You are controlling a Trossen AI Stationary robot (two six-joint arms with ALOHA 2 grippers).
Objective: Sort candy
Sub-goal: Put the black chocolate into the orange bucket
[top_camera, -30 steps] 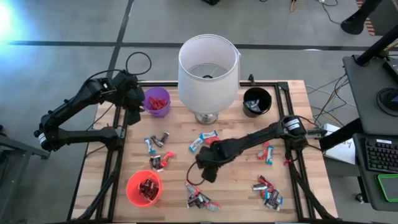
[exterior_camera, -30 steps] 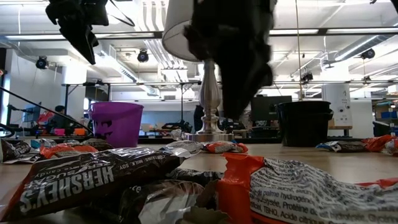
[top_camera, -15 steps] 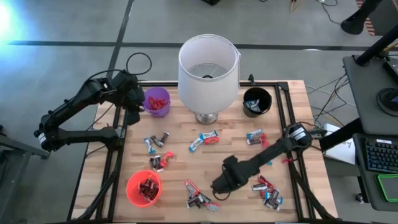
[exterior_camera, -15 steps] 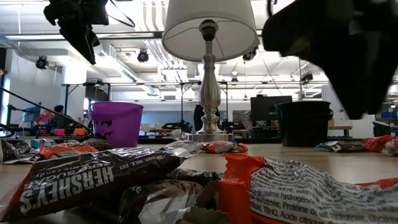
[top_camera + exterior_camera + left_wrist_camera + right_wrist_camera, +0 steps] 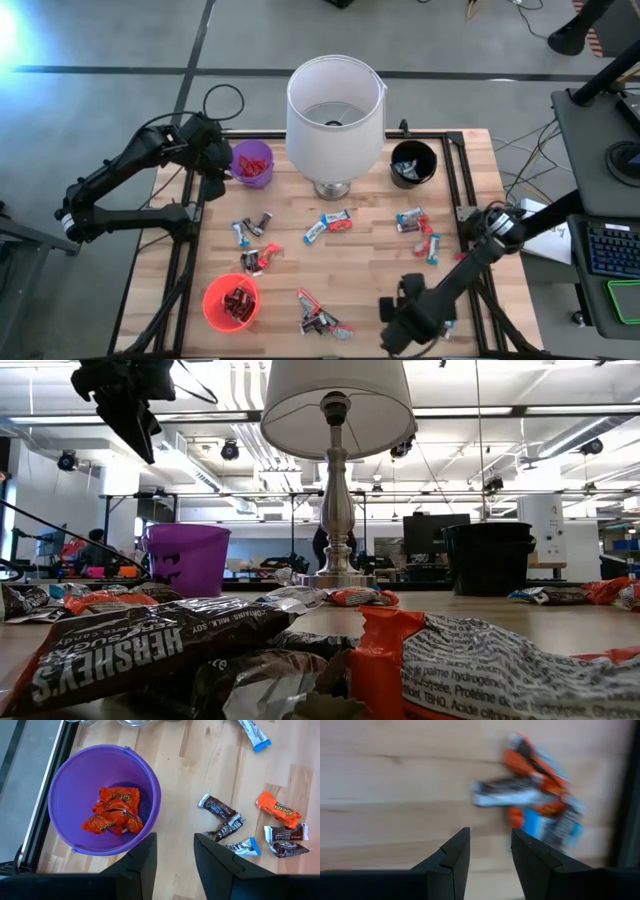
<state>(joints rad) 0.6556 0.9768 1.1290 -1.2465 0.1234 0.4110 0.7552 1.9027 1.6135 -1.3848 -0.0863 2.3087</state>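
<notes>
Wrapped candy lies in small heaps on the wooden table: near the left (image 5: 252,229), at the middle (image 5: 328,222), toward the right (image 5: 412,220) and by the near edge (image 5: 320,318). My left gripper (image 5: 172,840) hangs open above the table beside the purple cup (image 5: 102,800), which holds orange-wrapped candy (image 5: 112,812). My right gripper (image 5: 392,330) is open and points down over the table's near right part. A blurred heap of candy (image 5: 535,805) lies on the wood beyond its fingertips (image 5: 490,837). Nothing is between the fingers of either gripper.
A white-shaded lamp (image 5: 335,115) stands at the table's far middle. A black cup (image 5: 413,163) is at the far right and a red cup (image 5: 232,302) holding dark candy at the near left. Close candy wrappers (image 5: 150,645) fill the low view's foreground.
My right gripper has swept from the table's middle toward the near edge and the right, rolling its wrist as it went, and has left the low view. It has stayed open.
</notes>
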